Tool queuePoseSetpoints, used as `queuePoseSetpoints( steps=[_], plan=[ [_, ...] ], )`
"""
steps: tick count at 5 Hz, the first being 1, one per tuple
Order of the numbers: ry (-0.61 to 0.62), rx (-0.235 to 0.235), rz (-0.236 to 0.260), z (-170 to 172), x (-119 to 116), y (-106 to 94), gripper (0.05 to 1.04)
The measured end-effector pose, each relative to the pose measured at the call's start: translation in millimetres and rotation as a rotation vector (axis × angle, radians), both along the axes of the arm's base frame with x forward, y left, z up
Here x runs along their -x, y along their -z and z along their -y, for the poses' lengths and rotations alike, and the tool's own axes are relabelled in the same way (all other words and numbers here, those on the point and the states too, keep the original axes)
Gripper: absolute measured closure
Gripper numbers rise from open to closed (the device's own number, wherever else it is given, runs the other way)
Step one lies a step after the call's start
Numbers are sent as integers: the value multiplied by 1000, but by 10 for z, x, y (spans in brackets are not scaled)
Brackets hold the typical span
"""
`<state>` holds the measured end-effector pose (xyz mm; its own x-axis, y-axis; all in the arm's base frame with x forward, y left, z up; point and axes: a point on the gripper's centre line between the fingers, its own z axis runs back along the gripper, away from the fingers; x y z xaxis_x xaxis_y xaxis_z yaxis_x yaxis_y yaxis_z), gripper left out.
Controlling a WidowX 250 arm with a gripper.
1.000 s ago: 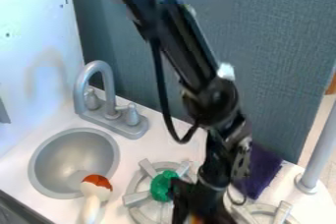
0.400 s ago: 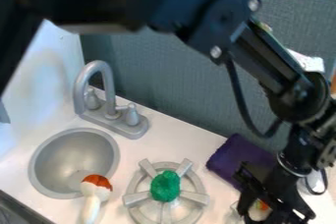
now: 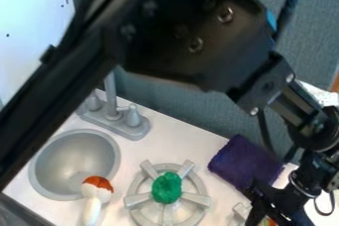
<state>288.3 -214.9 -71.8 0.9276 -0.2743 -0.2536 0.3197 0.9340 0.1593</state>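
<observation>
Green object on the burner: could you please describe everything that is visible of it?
The green object is a small, rounded lump with lighter and darker green patches and an uneven surface; I cannot tell its material. It sits at the middle of the grey burner, among its spokes. Nothing else appears to touch it.

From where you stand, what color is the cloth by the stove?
The cloth is dark purple, best seen in the camera view.

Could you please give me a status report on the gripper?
Gripper at lower right, by right burner. Orange item at gripper, mostly hidden; hold unconfirmed. Purple cloth close by.
</observation>
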Motion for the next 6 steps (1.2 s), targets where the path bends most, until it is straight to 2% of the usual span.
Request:
queuePoseSetpoints(
  steps=[1,2,3,4,5,6],
  plan=[
    [-3,-5,-4,36,-47,93,524],
    [9,36,15,107,-95,89,524],
    [15,95,12,178,-91,119,524],
    [-2,183,-18,143,-58,222,472],
    [-54,231,-37,101,-65,257,191],
    [-65,212,-25,75,-81,260,86]
  ],
)
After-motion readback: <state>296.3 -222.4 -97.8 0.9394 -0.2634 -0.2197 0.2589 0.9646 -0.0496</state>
